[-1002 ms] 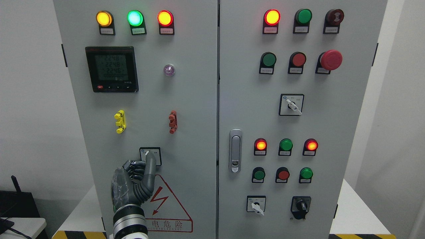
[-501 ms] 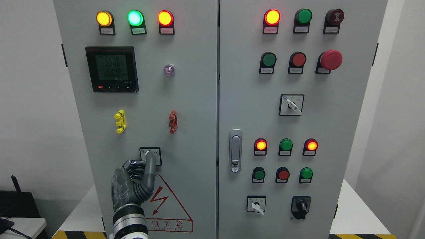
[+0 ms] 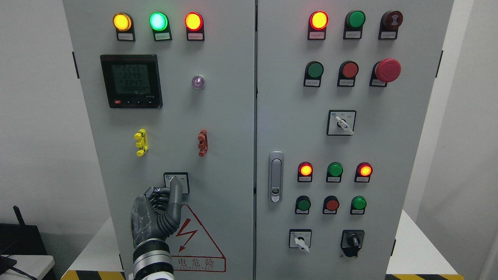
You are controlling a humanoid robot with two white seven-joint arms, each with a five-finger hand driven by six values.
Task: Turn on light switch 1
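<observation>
White walls stood behind a grey two-door control cabinet point(image 3: 229, 116) that filled most of the head view. On its left door, below the middle, sat a small square rotary switch point(image 3: 183, 180), just above a red-bordered warning triangle point(image 3: 196, 241) with a lightning bolt. The left hand point(image 3: 157, 217) rose from the bottom edge of that door, its arm entering at lower left. One finger point(image 3: 176, 194) was stretched upward with its tip lying over the switch's knob, while the other fingers were curled in beside it; whether the tip pressed or gripped the knob could not be told, since the finger hid it.

Higher on the left door, a dark digital meter point(image 3: 131, 81) glowed with rows of figures, and along the top edge an amber lamp point(image 3: 121, 21), a green lamp point(image 3: 158, 21) and a red lamp point(image 3: 193, 21) were lit. On the right door, a red mushroom button point(image 3: 388, 70) sat near the upper right corner, and a metal door latch point(image 3: 276, 177) stood along its left edge.
</observation>
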